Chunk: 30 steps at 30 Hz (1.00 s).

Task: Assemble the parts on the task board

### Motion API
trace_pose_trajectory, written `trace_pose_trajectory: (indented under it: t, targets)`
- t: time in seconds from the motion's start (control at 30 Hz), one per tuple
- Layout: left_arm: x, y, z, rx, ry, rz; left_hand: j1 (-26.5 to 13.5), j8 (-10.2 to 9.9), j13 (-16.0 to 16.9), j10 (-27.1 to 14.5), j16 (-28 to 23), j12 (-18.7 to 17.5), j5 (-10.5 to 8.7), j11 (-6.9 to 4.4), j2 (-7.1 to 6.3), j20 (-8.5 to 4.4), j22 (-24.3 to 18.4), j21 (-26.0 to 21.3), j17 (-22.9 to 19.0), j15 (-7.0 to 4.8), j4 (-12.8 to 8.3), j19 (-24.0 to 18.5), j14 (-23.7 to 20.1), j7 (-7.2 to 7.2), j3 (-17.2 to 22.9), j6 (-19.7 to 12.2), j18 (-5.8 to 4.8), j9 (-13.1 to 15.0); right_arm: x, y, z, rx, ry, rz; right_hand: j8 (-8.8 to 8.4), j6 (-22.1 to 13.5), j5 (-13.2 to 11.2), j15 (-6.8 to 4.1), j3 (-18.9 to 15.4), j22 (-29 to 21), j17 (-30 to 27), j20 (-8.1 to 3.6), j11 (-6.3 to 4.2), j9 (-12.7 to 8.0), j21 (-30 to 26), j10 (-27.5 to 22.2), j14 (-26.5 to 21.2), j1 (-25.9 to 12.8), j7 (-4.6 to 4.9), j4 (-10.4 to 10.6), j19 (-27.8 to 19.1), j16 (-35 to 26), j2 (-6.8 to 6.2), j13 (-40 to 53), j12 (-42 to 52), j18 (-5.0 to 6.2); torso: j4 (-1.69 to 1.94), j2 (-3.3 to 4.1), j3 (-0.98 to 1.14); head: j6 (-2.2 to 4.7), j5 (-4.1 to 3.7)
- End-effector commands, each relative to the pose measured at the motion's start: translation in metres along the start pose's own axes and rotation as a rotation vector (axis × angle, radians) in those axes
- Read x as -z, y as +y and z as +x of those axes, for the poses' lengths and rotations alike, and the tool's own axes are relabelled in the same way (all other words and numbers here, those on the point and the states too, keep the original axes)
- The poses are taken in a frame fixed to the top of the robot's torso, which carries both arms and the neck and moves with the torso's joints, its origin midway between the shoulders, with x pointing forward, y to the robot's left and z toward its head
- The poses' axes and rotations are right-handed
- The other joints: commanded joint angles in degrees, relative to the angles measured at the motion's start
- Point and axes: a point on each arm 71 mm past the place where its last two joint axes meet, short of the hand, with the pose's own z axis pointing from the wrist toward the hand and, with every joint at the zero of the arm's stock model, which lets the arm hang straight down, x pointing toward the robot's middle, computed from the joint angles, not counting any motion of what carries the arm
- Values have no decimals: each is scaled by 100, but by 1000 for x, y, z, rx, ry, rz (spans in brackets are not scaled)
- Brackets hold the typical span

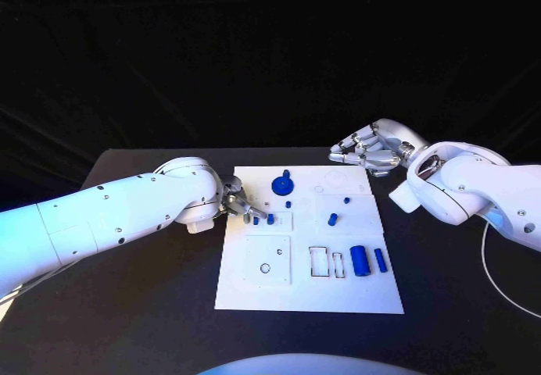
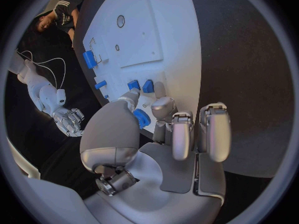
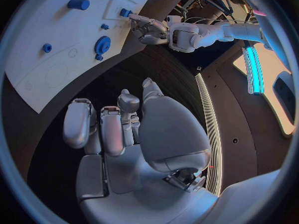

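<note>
The white task board (image 1: 310, 291) lies mid-table. On it are a blue gear (image 1: 282, 185), two small blue pegs (image 1: 263, 220) side by side, a blue pin (image 1: 334, 219), a thick blue cylinder (image 1: 360, 260) and a slim blue bar (image 1: 381, 260). My left hand (image 1: 240, 205) reaches over the board's left edge, its fingertips just beside the two pegs (image 2: 141, 85); nothing shows in its grasp. The gear (image 2: 141, 118) is clear of its thumb. My right hand (image 1: 367, 152) hovers off the board's far right corner, fingers loosely bent and holding nothing (image 3: 118, 129).
Outlined recesses (image 1: 327, 262) and a small ring (image 1: 265, 269) mark the board's near half. A white cable (image 1: 487, 258) runs along the table's right side. Black table surface surrounds the board.
</note>
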Motion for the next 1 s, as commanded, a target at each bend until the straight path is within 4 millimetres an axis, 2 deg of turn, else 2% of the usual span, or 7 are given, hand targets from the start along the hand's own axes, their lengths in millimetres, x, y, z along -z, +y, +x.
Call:
trace_pose_trajectory:
  t: [0.03, 0.1, 0.2, 0.43, 0.63, 0.83, 1.0]
  targets:
    - [4, -5, -5, 112, -44, 68, 48, 19, -138, -82, 17, -154, -12, 2, 96, -21, 1070, -68, 1509, -14, 79, 325, 593, 8, -152, -71, -77, -15, 0, 1, 1, 0, 13, -10, -22, 48, 22, -33, -47, 0, -2, 7, 17, -3, -31, -37, 292, -48, 6, 0, -23, -26, 29, -6, 21, 68, 5, -4, 2, 7, -8]
    - [6, -6, -8, 171, -41, 108, 160, -10, -440, -270, 17, -429, -8, 40, 135, -2, 921, -249, 1509, 15, 121, 227, 593, 53, -286, -183, -28, -29, 0, 1, 1, 0, 12, -10, -22, 48, 22, -33, -47, 0, -2, 7, 17, -3, -31, -37, 292, -48, 6, 0, -23, -26, 29, -6, 21, 68, 3, -3, 2, 11, -10]
    - [10, -8, -14, 273, -45, 173, 403, -184, -1590, -1089, -117, -1529, 13, 216, 159, 105, 370, -940, 1309, 151, 145, -149, 531, 244, -550, -611, 142, -125, 0, 0, 1, 0, 13, -9, -22, 48, 22, -33, -47, 0, -2, 7, 17, -3, -31, -37, 292, -48, 6, 0, -23, -26, 29, -6, 21, 68, 3, -2, 3, 15, -23]
    - [12, -18, -27, 298, -163, 336, 1406, -420, -1989, -2129, -2346, -2043, 26, 644, 353, 453, -2129, -4287, -1301, 526, -84, -2001, -760, 669, -784, -1406, 776, -433, 1, 0, 1, 0, 12, -7, -22, 48, 22, -33, -47, 0, -2, 7, 17, -3, -31, -37, 292, -48, 6, 0, -23, -26, 29, -6, 21, 68, 10, 2, 2, 41, -65]
    - [8, -39, -25, 156, -282, 522, 2741, -990, -2941, -2914, -4386, -3214, 18, 939, 448, 700, -2752, -5295, -3172, 841, -589, -2677, -2328, 923, -320, -1702, 779, -1042, 0, 0, 1, 0, 11, -7, -22, 48, 25, -33, -53, -2, -4, 7, 17, -3, -32, -36, 292, -49, 6, 2, -24, -29, 32, -4, 26, 69, 5, 8, -11, 81, -103]
    - [3, -58, -17, -39, -405, 636, 3221, -1914, -4236, -2285, -4940, -4284, -153, 912, 129, 725, -2982, -5540, -3913, 779, -890, -2485, -2007, 725, 179, -1110, 802, -1960, -1, 1, 2, 0, 13, -9, -22, 48, 28, -33, -53, -3, -7, 7, 17, -3, -33, -36, 291, -46, 5, 1, -25, -31, 35, -5, 25, 69, 1, 3, -6, 98, -140]
    - [-2, -66, -11, -162, -429, 629, 3141, -2092, -4524, -2182, -4929, -4490, -163, 905, 42, 704, -3031, -5564, -4030, 755, -931, -2328, -1792, 707, 174, -888, 828, -2155, -1, 1, 2, 0, 15, -10, -22, 48, 28, -33, -53, -3, -7, 7, 17, -3, -33, -36, 291, -46, 5, 1, -25, -31, 35, -5, 25, 69, 4, 5, 2, 106, -154]
